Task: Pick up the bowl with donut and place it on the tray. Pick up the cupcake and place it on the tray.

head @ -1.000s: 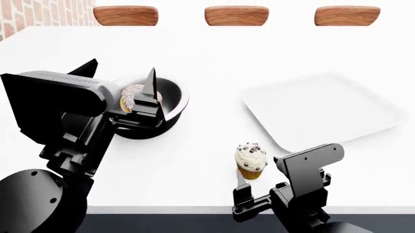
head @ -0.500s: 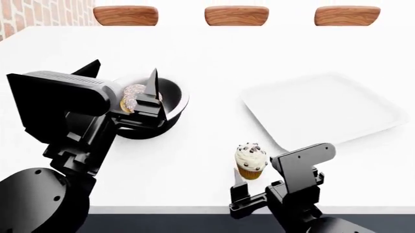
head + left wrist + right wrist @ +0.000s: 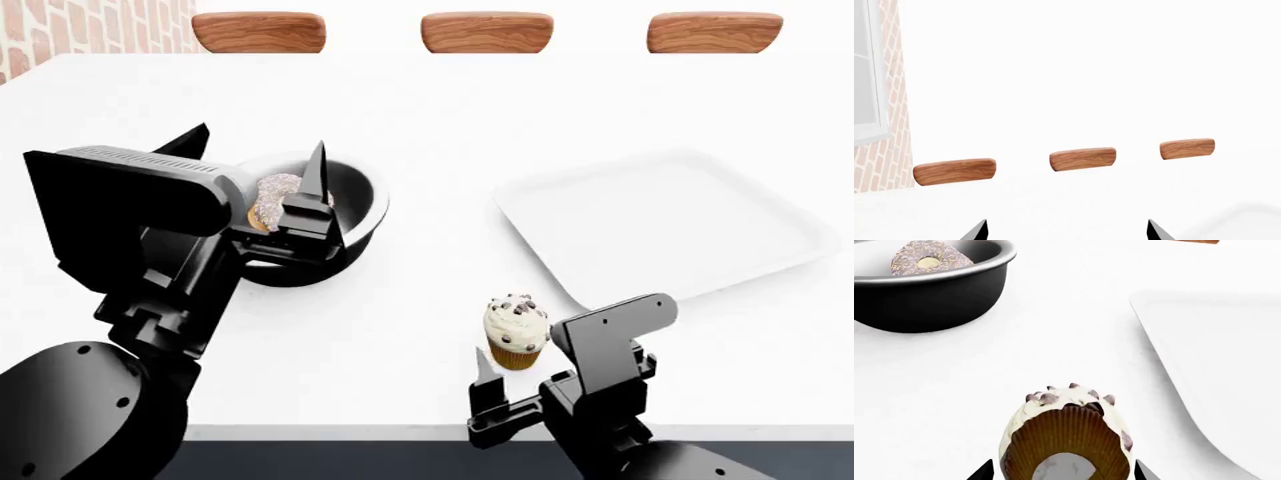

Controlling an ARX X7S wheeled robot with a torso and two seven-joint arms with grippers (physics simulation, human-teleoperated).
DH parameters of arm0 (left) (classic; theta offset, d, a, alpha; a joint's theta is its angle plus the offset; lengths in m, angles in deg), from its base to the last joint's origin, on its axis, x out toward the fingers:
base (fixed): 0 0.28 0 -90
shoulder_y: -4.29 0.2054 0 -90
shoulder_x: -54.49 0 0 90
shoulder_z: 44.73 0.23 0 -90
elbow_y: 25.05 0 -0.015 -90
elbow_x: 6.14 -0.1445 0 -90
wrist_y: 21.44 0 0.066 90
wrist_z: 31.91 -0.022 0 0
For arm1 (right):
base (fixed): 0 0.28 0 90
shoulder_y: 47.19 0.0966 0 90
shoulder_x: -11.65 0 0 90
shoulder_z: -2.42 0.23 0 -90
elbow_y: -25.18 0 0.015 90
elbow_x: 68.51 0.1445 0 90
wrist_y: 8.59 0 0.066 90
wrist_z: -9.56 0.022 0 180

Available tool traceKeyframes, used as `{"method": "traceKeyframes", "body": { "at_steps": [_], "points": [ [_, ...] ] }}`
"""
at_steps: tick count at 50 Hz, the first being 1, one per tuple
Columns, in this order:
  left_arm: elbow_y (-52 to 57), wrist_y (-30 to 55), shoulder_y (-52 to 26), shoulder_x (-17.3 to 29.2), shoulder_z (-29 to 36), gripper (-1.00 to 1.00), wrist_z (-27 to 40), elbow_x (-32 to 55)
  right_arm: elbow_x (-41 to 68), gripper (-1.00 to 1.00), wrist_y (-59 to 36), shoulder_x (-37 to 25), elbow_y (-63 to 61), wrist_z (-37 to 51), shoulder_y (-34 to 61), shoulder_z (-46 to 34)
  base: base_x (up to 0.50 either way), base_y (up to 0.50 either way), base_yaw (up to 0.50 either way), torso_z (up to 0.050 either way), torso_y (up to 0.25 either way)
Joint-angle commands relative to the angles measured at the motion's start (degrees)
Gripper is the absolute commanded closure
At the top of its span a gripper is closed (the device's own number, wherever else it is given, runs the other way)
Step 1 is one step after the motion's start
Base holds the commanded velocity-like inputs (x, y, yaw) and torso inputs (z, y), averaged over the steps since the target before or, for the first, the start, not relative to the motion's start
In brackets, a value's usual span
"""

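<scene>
fingers (image 3: 1062,472) of right arm spread, flanking cupcake (image 3: 1066,432); left fingers (image 3: 1066,231) seemingly parted.

Left gripper (image 3: 254,175) raised, jaws spread wide; right gripper (image 3: 1062,474) low, jaws parted

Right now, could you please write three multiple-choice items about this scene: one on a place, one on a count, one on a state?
1. Where is the donut?
A. in the bowl
B. on the tray
C. on the table

2. How many brown wooden slabs are at the far edge?
A. two
B. three
C. four

3. The tray is now
A. holding the cupcake
B. holding the bowl
C. bare

Answers:
1 A, it lies inside the black bowl.
2 B, three show in a row.
3 C, the cupcake stands on the table beside it.
</scene>
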Motion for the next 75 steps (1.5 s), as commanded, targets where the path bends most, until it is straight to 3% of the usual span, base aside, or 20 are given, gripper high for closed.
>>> {"method": "traceKeyframes", "body": {
  "at_steps": [1,10,11,32,51,61,75],
  "points": [
    [-0.3,-0.5,0.2,0.2,0.2,-1.00,-0.1,-0.2,-0.5,-1.00,0.5,0.1,1.0,-0.5,0.6,-0.9,0.00,0.00,0.00,0.000,0.000],
    [-0.3,-0.6,0.1,0.3,0.5,-1.00,0.1,0.0,-0.7,-1.00,1.1,-0.1,1.0,-0.6,0.3,-1.1,0.00,0.00,0.00,0.000,0.000],
    [-0.3,-0.7,0.1,0.3,0.5,-1.00,0.1,0.0,-0.7,1.00,1.1,-0.2,1.0,-0.6,0.3,-1.1,0.00,0.00,0.00,0.000,0.000],
    [0.1,-1.1,0.6,0.9,0.3,-1.00,0.6,0.5,-1.0,1.00,1.9,-1.3,-1.4,0.8,0.3,-0.5,0.00,0.00,0.00,0.000,0.000],
    [0.0,0.4,-0.9,1.5,0.1,-1.00,1.5,2.8,8.4,1.00,-4.1,-4.2,-12.3,8.9,4.3,6.4,0.00,0.00,0.00,0.000,0.000],
    [-0.9,8.5,-6.4,3.0,0.6,-1.00,4.8,9.6,14.5,1.00,-5.4,-7.2,-16.8,13.6,4.3,12.1,0.00,0.00,0.00,0.000,0.000],
    [-5.6,20.7,-15.5,4.0,-0.7,-1.00,16.5,34.0,14.1,1.00,-2.8,-8.9,-17.3,13.0,2.3,14.2,0.00,0.00,0.00,0.000,0.000]
  ]
}}
